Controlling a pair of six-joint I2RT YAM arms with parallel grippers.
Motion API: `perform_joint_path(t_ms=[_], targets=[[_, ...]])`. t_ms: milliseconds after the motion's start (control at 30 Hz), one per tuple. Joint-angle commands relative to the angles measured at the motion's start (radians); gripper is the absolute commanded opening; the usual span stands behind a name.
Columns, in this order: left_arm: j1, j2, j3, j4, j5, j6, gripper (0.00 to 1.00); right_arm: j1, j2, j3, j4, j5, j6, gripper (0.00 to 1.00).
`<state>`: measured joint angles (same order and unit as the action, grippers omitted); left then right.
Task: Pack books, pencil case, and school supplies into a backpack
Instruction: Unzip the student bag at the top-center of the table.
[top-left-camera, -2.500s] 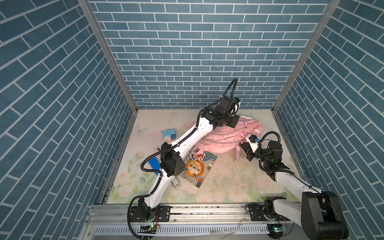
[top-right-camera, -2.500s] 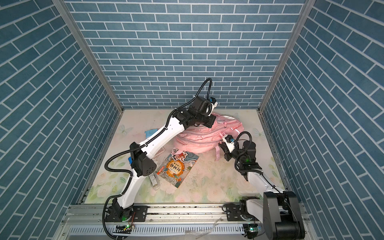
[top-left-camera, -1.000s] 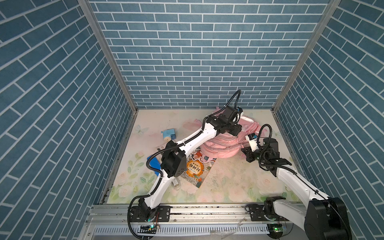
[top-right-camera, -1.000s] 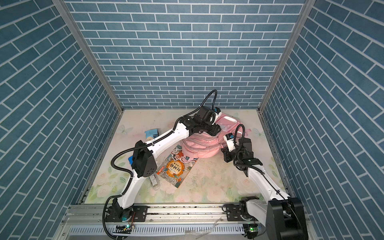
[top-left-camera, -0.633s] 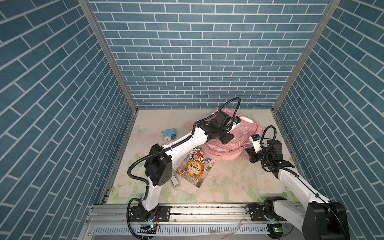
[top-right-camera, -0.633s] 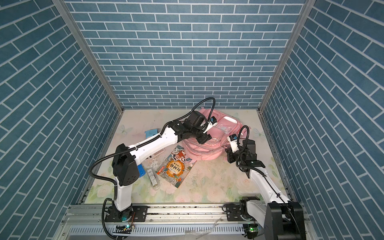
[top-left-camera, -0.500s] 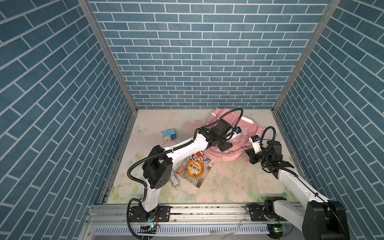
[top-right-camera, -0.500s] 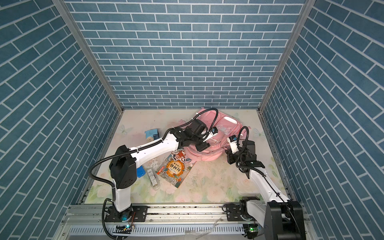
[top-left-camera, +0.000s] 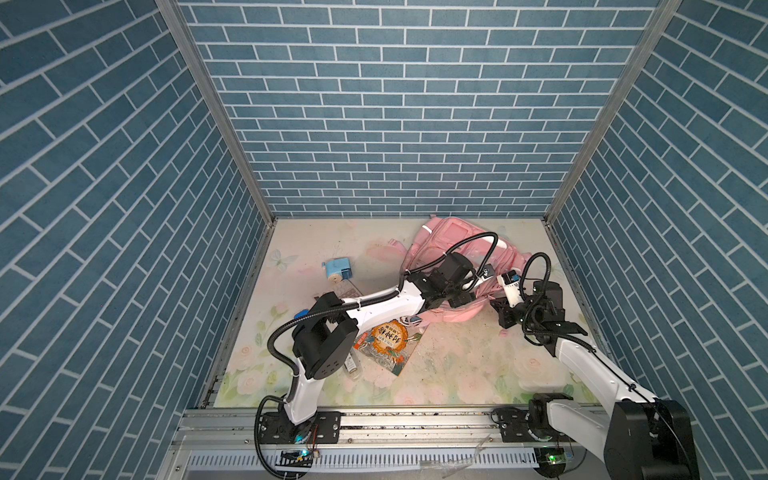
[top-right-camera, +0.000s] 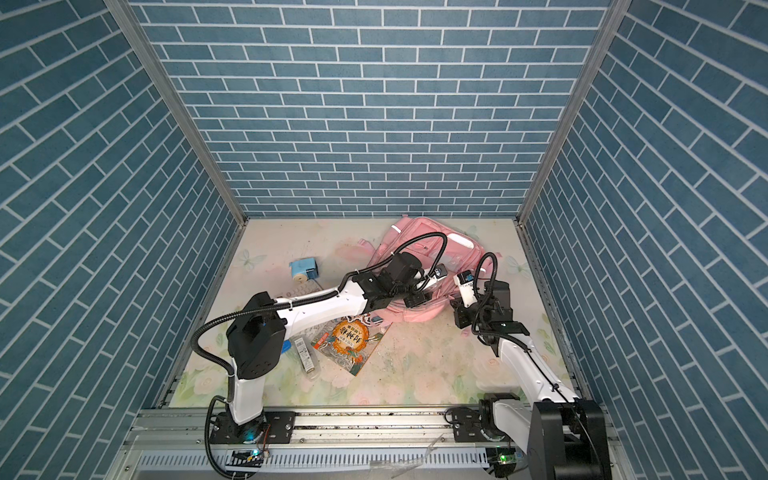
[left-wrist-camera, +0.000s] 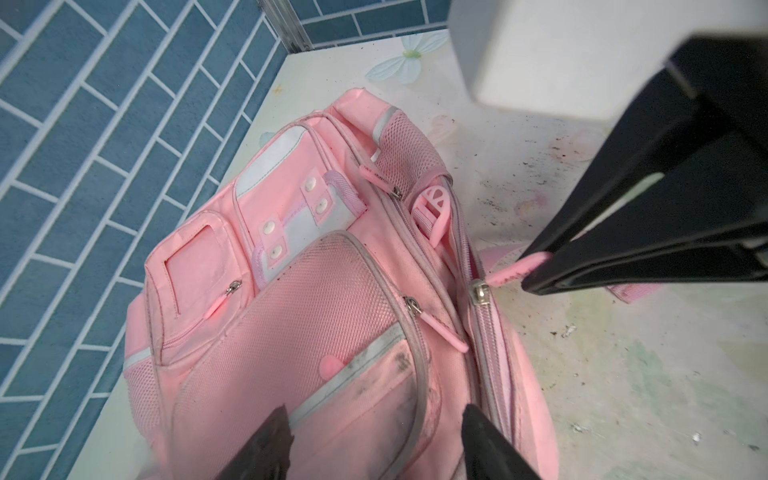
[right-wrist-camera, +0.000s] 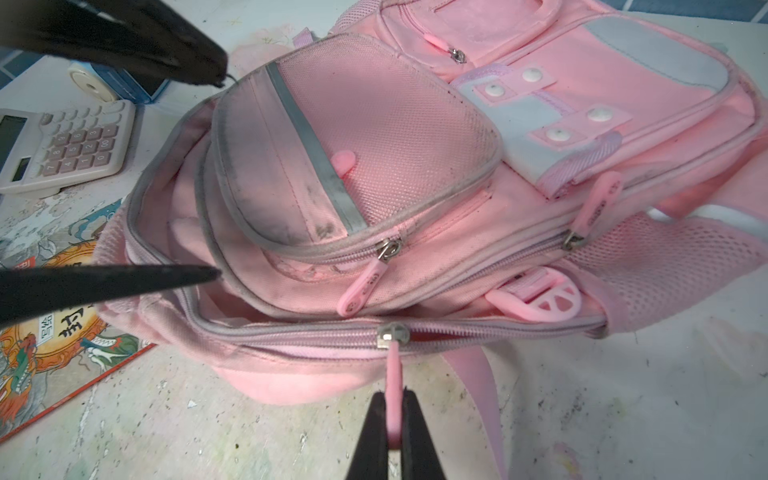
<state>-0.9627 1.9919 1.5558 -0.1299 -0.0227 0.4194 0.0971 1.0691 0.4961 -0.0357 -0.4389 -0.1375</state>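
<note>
At the far left of the floral worktop (top-left-camera: 457, 374) sits the light blue boxy pencil sharpener (top-left-camera: 337, 270), with the white calculator with grey keys (right-wrist-camera: 62, 145) just beside it. Next lies the thin teal wave-pattern paperback with an orange circle (top-left-camera: 388, 345), flat and unpacked, one corner touching the bag. The left claw (left-wrist-camera: 372, 415) hangs spread over the front mesh pocket, gripping nothing. It is probably there to steady the fabric. The large pale pink fabric backpack (top-left-camera: 446, 241) lies on its back, pockets upward. Its long axis runs from the book toward the rear wall, with what looks like its top end nearest the book. The right claw (right-wrist-camera: 392, 419) is pressed together on the pink rubber zip pull (right-wrist-camera: 392, 374) of the main compartment, apparently to draw it open for packing.
</note>
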Motion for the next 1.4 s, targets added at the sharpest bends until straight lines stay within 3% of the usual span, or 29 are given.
perform_joint_path(t_ms=[0,333,667,833,1167,1233,1267,1367], targets=[[-0.005,0.06,0.001,-0.001,-0.018,0.064,0.67,-0.002,0.001,0.003,0.021,-0.029,-0.037,0.0],[-0.009,0.15,0.04,0.013,-0.099,0.088,0.69,-0.002,0.031,0.012,0.01,-0.082,-0.045,0.0],[-0.009,0.137,0.003,0.104,-0.185,0.089,0.69,-0.001,0.031,0.004,0.005,-0.074,-0.05,0.0],[-0.008,0.16,0.015,0.094,-0.148,0.115,0.69,-0.001,0.035,0.005,0.003,-0.076,-0.051,0.0],[-0.011,0.243,0.039,0.082,-0.212,0.148,0.68,-0.002,0.047,0.009,0.004,-0.084,-0.049,0.0],[-0.012,0.235,0.038,0.103,-0.211,0.14,0.61,-0.001,0.051,0.006,0.007,-0.084,-0.048,0.0],[-0.011,0.228,0.039,0.114,-0.208,0.134,0.52,-0.002,0.053,0.006,0.009,-0.083,-0.048,0.0],[-0.011,0.19,0.029,0.146,-0.205,0.128,0.11,-0.002,0.055,0.006,0.012,-0.078,-0.048,0.0]])
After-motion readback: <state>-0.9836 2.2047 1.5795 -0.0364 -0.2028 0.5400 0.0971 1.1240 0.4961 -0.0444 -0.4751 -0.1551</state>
